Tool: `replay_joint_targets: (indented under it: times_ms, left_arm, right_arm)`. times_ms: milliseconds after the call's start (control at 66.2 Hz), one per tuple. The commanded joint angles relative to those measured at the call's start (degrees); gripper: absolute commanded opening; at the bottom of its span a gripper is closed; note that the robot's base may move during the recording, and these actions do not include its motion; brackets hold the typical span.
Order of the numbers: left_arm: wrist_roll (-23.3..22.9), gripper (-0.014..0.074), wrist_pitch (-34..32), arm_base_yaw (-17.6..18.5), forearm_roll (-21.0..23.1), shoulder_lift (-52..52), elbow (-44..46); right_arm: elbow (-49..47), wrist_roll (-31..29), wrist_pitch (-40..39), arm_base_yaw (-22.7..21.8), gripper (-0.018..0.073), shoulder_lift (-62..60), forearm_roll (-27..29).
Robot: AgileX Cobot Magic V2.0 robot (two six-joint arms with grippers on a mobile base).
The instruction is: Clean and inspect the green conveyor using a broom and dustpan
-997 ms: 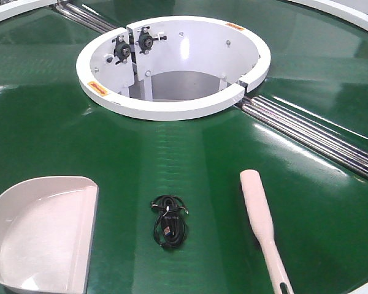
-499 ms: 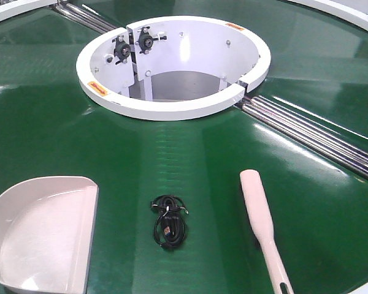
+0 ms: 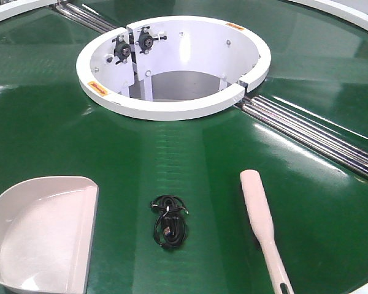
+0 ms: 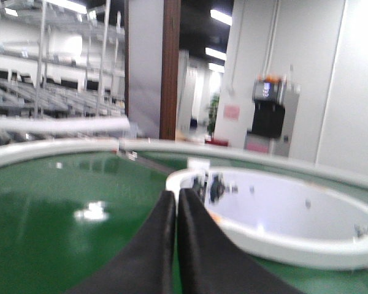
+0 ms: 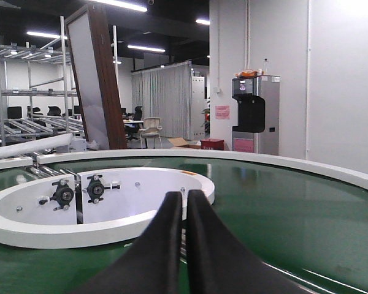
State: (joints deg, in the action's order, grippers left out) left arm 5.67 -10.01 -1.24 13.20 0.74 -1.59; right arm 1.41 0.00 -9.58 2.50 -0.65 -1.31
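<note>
Closed right claw (image 5: 185, 196) faces across green conveyor (image 5: 282, 208)

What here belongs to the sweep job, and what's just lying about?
Job: green conveyor, broom, dustpan.

Lying about: coiled black cable between dustpan and broom, possibly the debris to sweep; shelving racks and grey-and-black machine in the background.

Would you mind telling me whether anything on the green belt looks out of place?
Yes: a small black coiled cable lies loose on the green conveyor, between the dustpan and the broom, touching neither. It looks like stray debris rather than part of the belt. Nothing else seems askew or damaged.
</note>
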Motion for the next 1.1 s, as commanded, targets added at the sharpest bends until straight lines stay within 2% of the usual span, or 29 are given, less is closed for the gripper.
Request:
replay_joint_targets:
  times_ms: [0, 91, 151, 332, 378, 484, 665, 786, 861, 997, 1088]
  left_arm:
    - [-0.5, -0.0023, -6.9, 0.0, 0.8, 0.8, -0.5]
    - [-0.4, -0.0023, -7.2, 0.0, 0.0, 0.8, 1.1]
    - [-0.4, -0.0023, -6.4, 0.0, -2.2, 0.8, 3.5]
    - [-0.4, -0.0023, 1.0, 0.0, -15.2, -1.7, 14.7]
    - [-0.4, -0.0023, 3.6, 0.0, -17.0, -3.5, 18.3]
    - [-0.3, -0.0023, 7.8, 0.0, -19.3, -9.2, 25.9]
    - [0.0, 0.0021, 14.9, 0.0, -19.2, -21.9, 38.8]
    - [0.1, 0.0143, 16.2, 0.1, -18.4, -29.8, 44.1]
    - [0.1, 0.0285, 16.3, 0.3, -16.1, -33.4, 46.4]
    - [0.0, 0.0571, 17.2, 0.4, -11.5, -37.8, 47.8]
    - [0.0, 0.0699, 18.9, 0.4, -11.1, -39.2, 47.8]
  right_arm:
    - [-3.8, 0.0, -2.8, -0.4, -0.0006, 0.0, -0.5]
    - [-7.6, 0.0, -2.8, -0.4, -0.0006, 1.9, -1.2]
    - [-10.6, 0.0, -2.7, -0.4, -0.0006, 3.9, -1.9]
    - [-21.1, 0.0, -2.7, -0.4, -0.0006, 11.5, -4.2]
    - [-23.2, 0.0, -2.7, -0.4, -0.0006, 13.5, -4.5]
    - [-28.0, 0.0, -2.7, -0.4, -0.0003, 19.0, -4.7]
    - [-32.0, 0.0, -4.1, -0.4, 0.0032, 26.7, -4.7]
    - [-32.1, 0.0, -4.9, -0.4, 0.0107, 29.8, -4.7]
    - [-32.1, 0.0, -4.9, -0.4, 0.0188, 31.0, -4.7]
    - [-32.1, -0.5, -4.8, -0.4, 0.0389, 31.7, -4.7]
    - [-31.9, -0.5, -4.8, -0.4, 0.0488, 31.8, -4.7]
